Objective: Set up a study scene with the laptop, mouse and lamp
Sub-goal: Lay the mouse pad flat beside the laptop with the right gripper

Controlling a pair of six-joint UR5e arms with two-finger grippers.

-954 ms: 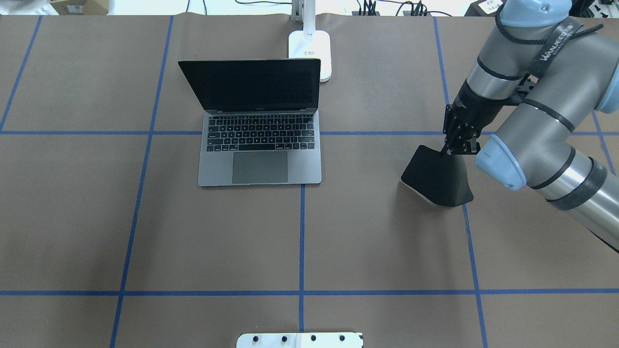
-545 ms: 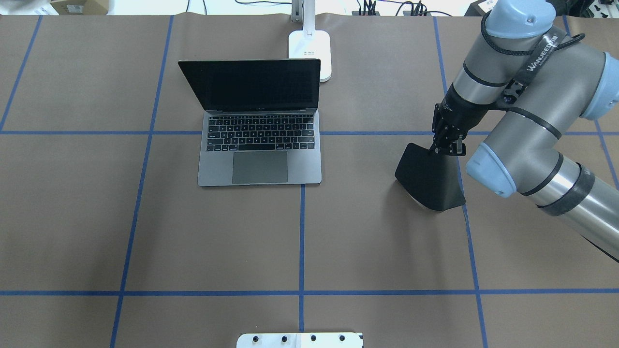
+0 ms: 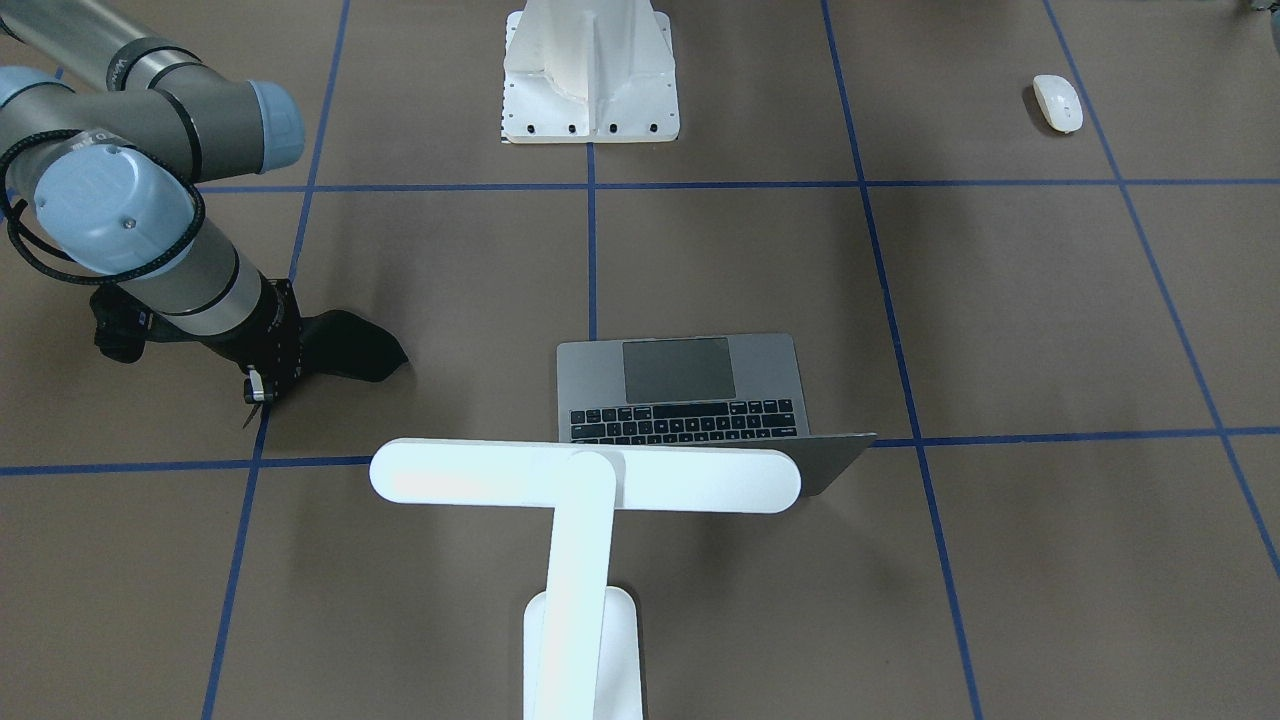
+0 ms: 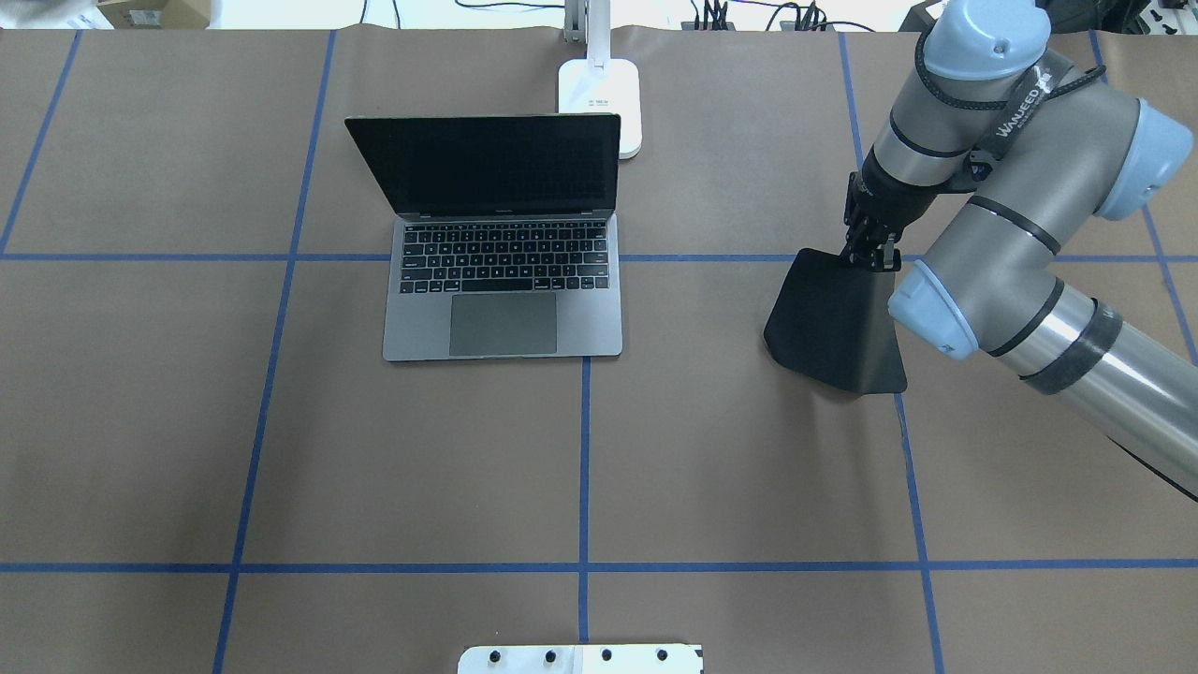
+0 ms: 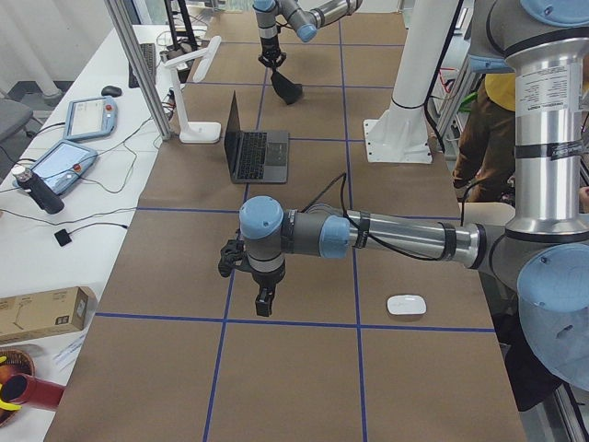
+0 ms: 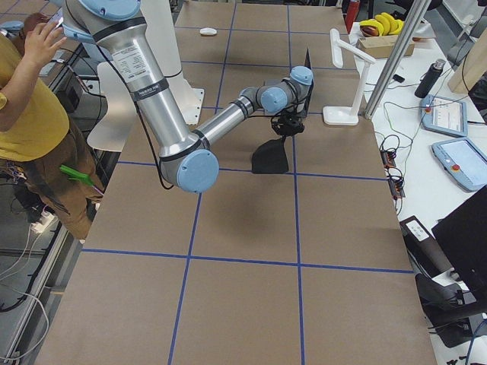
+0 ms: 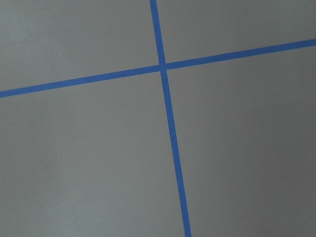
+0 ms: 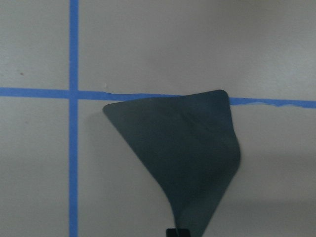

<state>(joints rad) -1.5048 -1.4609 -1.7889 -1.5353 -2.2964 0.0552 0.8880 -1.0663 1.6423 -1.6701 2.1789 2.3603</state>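
The right arm has swung toward the far edge of the table since a second ago, taking the pinched corner of the black mat up to the blue tape line, so the sheet now hangs longer and flatter. The table is covered in matte brown paper. On the robot's left side the left arm reaches out low over it. The laptop, smooth grey metal, stands open near the middle. Its long axis runs left to right, with the dark screen toward the far edge and the trackpad toward the robot. The lamp, glossy white, stands with its rounded base just behind the lid's right corner. Its bar head lies parallel to the hinge and hides the screen in the front-facing view, while the overhead view cuts off everything above the base. The thin, limp mat curls, with its lower edge on the table well to the right of the laptop. The small white oval mouse lies on the robot's left, near the robot's side, with its long axis running roughly toward and away from the robot. The right gripper is pinching the mat's top corner, though its fingertips barely show in the wrist view. The left gripper points down, and I cannot tell whether its jaws are spread.
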